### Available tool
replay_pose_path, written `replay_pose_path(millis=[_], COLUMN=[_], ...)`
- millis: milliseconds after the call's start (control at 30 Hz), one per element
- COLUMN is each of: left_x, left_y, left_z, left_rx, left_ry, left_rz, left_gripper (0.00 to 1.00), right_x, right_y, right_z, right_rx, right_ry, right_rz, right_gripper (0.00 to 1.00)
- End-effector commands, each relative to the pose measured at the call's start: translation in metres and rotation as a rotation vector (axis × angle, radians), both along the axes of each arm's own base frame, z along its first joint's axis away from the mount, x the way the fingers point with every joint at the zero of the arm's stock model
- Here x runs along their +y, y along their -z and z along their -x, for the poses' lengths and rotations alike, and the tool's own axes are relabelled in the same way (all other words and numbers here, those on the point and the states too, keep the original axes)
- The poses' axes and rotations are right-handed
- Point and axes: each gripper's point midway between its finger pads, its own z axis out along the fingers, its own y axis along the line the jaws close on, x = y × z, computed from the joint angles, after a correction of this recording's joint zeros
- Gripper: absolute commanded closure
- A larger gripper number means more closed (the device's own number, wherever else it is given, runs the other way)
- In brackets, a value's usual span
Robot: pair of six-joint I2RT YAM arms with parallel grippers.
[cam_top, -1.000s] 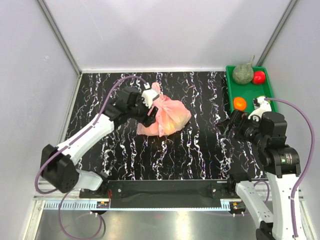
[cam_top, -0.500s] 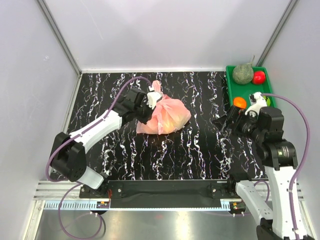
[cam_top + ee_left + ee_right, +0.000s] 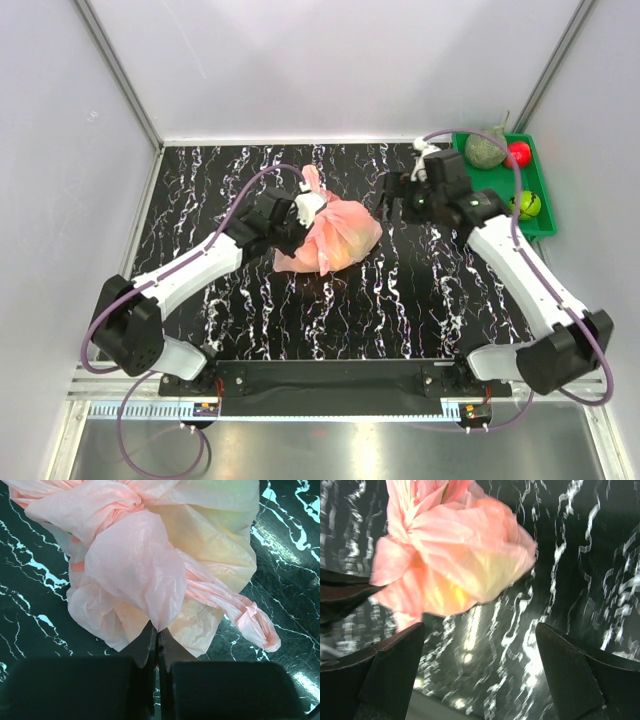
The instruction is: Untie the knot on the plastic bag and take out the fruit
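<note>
Lab robot cell: white panels, aluminium framing.

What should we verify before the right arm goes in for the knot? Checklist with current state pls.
1. Left jaws clamped on the plastic bag: ok, shut on a fold at its near edge.
2. Right jaws open: ok, fingers spread wide.
3. Right jaws around the knot: not ok, the bag lies ahead of them with nothing between.
4. Knot undone: not ok, the plastic is bunched and twisted.
5. Fruit inside the bag: ok, yellow shows through; count cannot tell.
6. Right wrist view sharp enough to aim: not ok, blurred.
</note>
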Motion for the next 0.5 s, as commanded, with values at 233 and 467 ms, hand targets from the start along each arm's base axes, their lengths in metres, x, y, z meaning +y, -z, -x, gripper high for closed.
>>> replay_pose_path(millis=[233,467], left_x=[0.009,0.012], left_y=[-0.029,-0.033], left_z=[-0.026,-0.030], left_rx=[-0.095,-0.093], left_ry=[-0.097,-0.103], left_rz=[0.041,0.066], left_gripper=[1.00,1.00], right_x=[0.051,0.094], right_y=[0.009,0.028], right_z=[-0.069,-0.085], right_rx=[-0.449,-0.475], right_ry=[-0.351,-0.522], right_rz=[0.131,0.119], right_gripper=[0.00,0.00])
